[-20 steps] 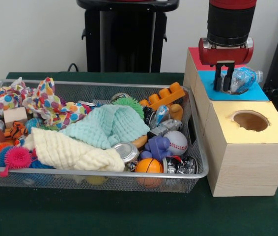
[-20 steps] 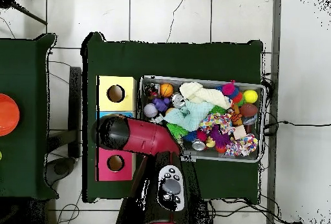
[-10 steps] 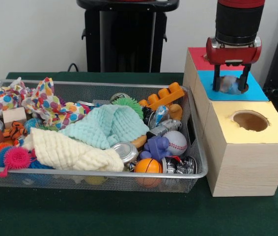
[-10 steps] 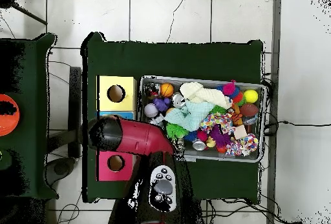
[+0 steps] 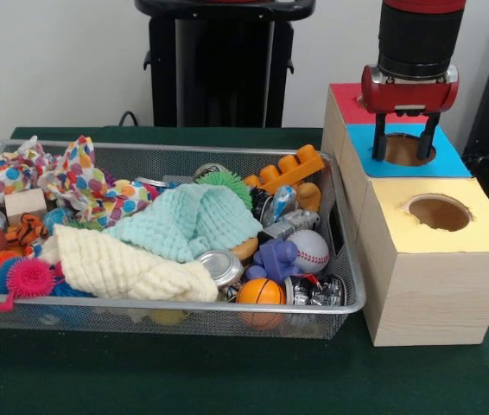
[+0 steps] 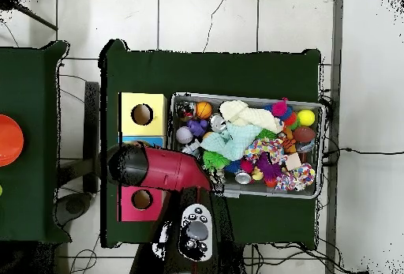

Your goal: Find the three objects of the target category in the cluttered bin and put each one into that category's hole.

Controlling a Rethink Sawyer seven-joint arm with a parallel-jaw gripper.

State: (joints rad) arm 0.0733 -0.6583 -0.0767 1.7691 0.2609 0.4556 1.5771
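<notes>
Where the bottle sat, end effector [image 5: 406, 147] empty, spread.

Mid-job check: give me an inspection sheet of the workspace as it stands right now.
Surface: dark green table cloth, bare in front of the bin.
Job's things: blue-topped box, hole shows empty; yellow-topped box and red-topped box beside it.
Clutter: mesh bin full: mint cloth, cream cloth, baseball, mini basketball, tin can.
Pincer: open, empty, over the blue hole.
Cables: black cable on the floor.
Surroundings: white tiled floor; second green table.
</notes>
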